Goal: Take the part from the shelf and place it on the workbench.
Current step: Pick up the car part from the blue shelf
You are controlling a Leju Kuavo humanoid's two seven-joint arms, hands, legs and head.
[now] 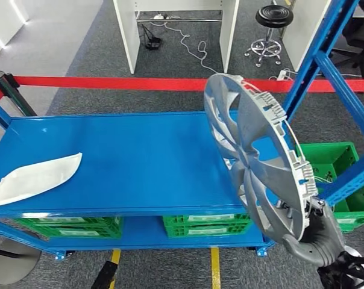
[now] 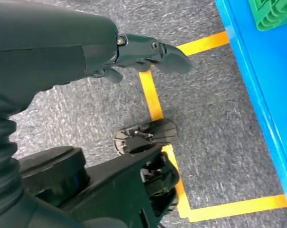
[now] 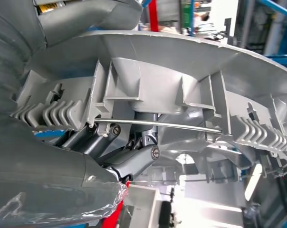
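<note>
The part (image 1: 255,159), a grey wheel cover with curved spokes and a ring of clips and wire on its back, is gripped at its lower rim by the right hand (image 1: 317,238) and is held upright, tilted, above the right end of the blue shelf (image 1: 125,162). In the right wrist view the fingers (image 3: 135,159) are seen curled around the rim of the part (image 3: 177,76), just under the retaining wire.

Ahead of and to the left of the hand, a wide stretch of bare shelf surface is open, as far as a white curved panel (image 1: 34,179) lying near the shelf's far left edge. Close on the hand's right, blue frame beams (image 1: 328,69) slope down, and the upper rim of the part is seen just beside one of them; whether they touch cannot be told. Green crates (image 1: 337,165) are stored below and behind the hand.

The left hand (image 2: 149,52) hangs over grey carpet marked with yellow tape (image 2: 160,114), nothing in it, its fingers loosely extended; the shelf's blue edge (image 2: 256,85) lies well apart from it.
</note>
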